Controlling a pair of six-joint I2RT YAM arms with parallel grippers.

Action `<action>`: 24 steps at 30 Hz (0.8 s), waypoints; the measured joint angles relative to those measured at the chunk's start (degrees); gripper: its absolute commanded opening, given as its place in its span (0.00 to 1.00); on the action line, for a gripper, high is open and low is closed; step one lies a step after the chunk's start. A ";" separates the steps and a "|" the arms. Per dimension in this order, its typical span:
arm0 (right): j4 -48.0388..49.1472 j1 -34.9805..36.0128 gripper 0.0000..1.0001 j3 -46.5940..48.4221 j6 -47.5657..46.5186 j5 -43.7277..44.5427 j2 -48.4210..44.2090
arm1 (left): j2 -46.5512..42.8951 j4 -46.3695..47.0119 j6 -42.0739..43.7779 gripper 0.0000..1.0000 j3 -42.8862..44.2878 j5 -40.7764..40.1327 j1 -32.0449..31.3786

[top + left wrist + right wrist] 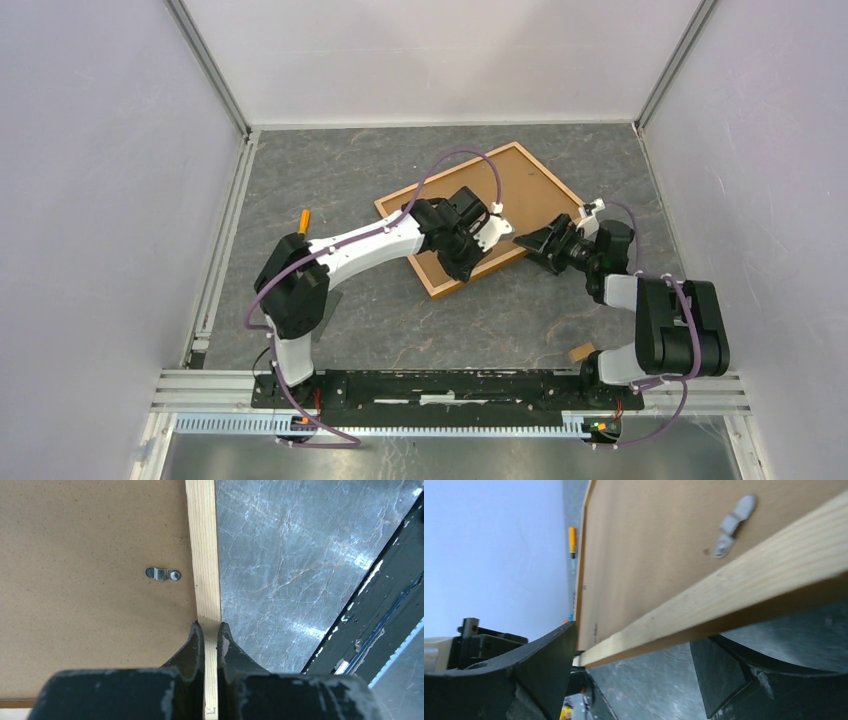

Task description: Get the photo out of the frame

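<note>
While the frame (pixel 551 172) is back-up, its near edge raised off the table (pixel 330 170), toward 1 o'clock of its centre, my left gripper (pixel 209 630), almost closed, pinches the wooden rail at the frame's 7 o'clock edge. My right gripper (pixel 631 645), spread wide and holding nothing, straddles the same edge at 4 o'clock. The photo is hidden beneath the board (pixel 90 555). I judge the step to be steadying the frame. Next, the clip (pixel 163 574), at 11 o'clock of my left fingertips, needs swinging clear.

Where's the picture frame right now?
The frame is back-up mid-table in the top view, left gripper pinching its near border, right gripper further right on the same border.
</note>
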 measured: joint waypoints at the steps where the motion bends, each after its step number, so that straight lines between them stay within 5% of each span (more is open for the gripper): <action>1: 2.05 0.39 0.82 -0.35 1.79 0.00 0.52 | 0.26 0.00 -0.17 0.02 0.48 0.17 0.00; 12: 20.57 3.43 0.61 -2.64 18.18 2.47 7.93 | 1.07 2.08 -3.61 0.02 1.62 3.19 0.83; 17: 24.24 4.20 0.35 -3.39 23.15 4.52 9.97 | 1.07 3.74 -5.03 0.03 1.62 4.61 0.96; 21: 24.85 4.37 0.03 -3.85 27.69 4.79 10.82 | 1.07 4.33 -5.18 0.32 1.60 5.22 1.01; 24: 24.85 4.33 0.00 -3.72 28.39 4.79 10.84 | 0.94 5.29 -5.14 0.60 1.55 5.84 1.11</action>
